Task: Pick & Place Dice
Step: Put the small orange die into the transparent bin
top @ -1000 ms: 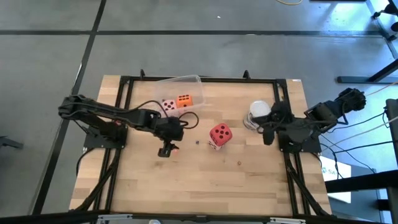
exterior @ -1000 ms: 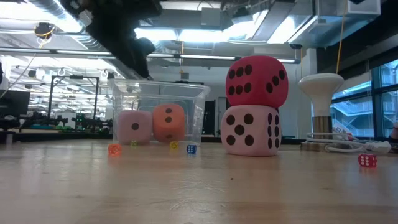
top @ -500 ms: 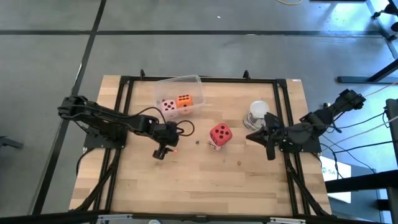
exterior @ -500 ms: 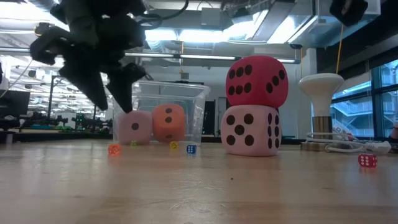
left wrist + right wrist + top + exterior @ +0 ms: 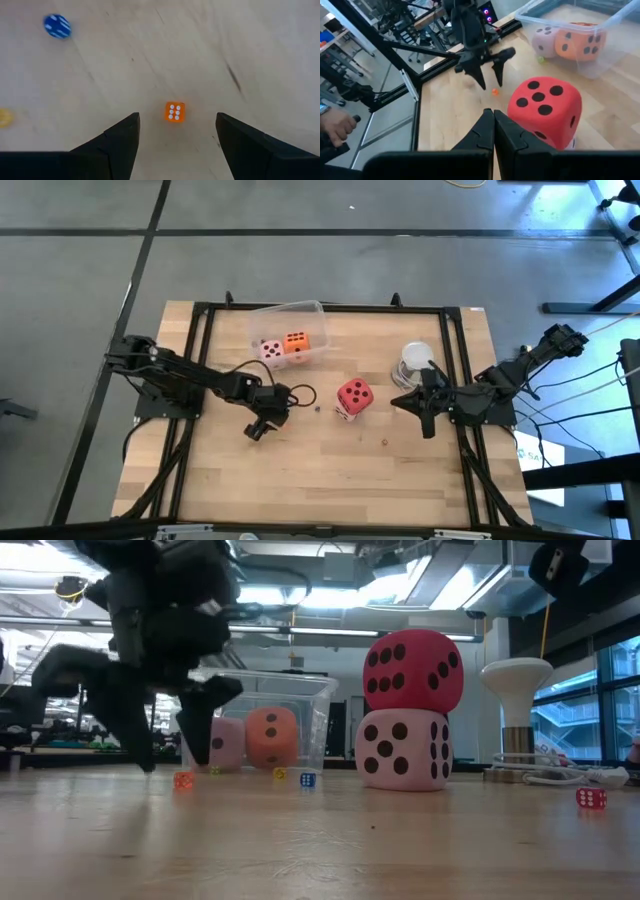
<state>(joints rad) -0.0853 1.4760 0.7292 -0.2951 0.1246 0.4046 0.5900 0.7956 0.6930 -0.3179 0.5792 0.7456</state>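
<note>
Left gripper [image 5: 258, 427]: low over the table's middle, left of centre, fingers spread apart with nothing between them but air; the wrist view shows a tiny orange die [image 5: 174, 111] lying on the wood in the gap, touching neither finger.
Right gripper [image 5: 415, 402]: over the right part of the table, fingers pressed together and empty, pointing toward the stacked dice.
Red die [image 5: 353, 394]: soft-looking cube with dark pips, resting squarely on top of the pale pink die, near the table's middle, between the two grippers and well apart from the left one.
Pale pink die [image 5: 404, 749]: same size, dark pips, standing on the wood under the red one.
Pink die [image 5: 271, 351]: dark pips, inside the clear tub [image 5: 318, 310] toward the table's far edge.
Orange die [image 5: 296, 342]: dark pips, in the tub just beside the pink one; both lie beyond the left gripper.
Small dice: a blue one [image 5: 57, 26] on the wood near the orange speck.
White lamp-like stand [image 5: 416, 359]: near the right edge, beside the right gripper.
</note>
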